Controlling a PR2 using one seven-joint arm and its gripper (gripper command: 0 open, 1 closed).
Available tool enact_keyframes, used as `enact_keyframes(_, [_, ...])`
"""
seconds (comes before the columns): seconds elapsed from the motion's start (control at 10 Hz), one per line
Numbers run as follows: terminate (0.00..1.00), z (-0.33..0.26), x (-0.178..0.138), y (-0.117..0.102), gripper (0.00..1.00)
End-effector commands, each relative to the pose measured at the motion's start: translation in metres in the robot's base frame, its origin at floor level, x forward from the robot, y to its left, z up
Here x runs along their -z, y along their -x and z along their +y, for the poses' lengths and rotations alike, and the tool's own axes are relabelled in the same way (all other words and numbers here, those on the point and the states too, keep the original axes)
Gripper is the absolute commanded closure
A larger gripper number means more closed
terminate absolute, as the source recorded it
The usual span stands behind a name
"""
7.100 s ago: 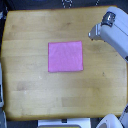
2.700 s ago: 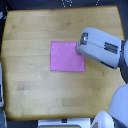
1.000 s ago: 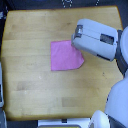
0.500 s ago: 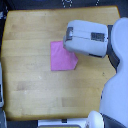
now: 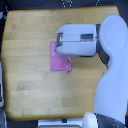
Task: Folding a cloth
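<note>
The pink cloth [image 5: 60, 64] lies on the wooden table [image 5: 27, 80] near its middle. Only a narrow strip shows, with its right side drawn in toward the left and a crumpled lower right corner. My gripper [image 5: 59, 45] and the white forearm [image 5: 80, 40] hang over the cloth's upper part and hide it. The fingers point toward the exterior view's left and are mostly hidden under the gripper body. The cloth's right edge has travelled with the gripper, so it appears shut on that edge.
The white robot body [image 5: 112, 80] fills the exterior view's right side. Dark and white objects sit beyond the table's left edge [image 5: 2, 95] and along the top edge [image 5: 65, 4].
The gripper has moved from the cloth's right side leftward across it, carrying the right edge with it. The visible cloth has become narrower.
</note>
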Motion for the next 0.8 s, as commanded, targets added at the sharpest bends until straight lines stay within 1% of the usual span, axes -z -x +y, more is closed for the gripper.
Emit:
enact_keyframes(0.0, [0.00,0.079,0.033,-0.043,1.00])
enact_keyframes(0.1, [0.00,0.083,0.038,-0.047,1.00])
enact_keyframes(0.3, [0.00,0.077,0.048,-0.040,1.00])
enact_keyframes(0.4, [0.00,0.076,0.048,-0.036,1.00])
enact_keyframes(0.7, [0.00,0.071,0.046,-0.032,1.00])
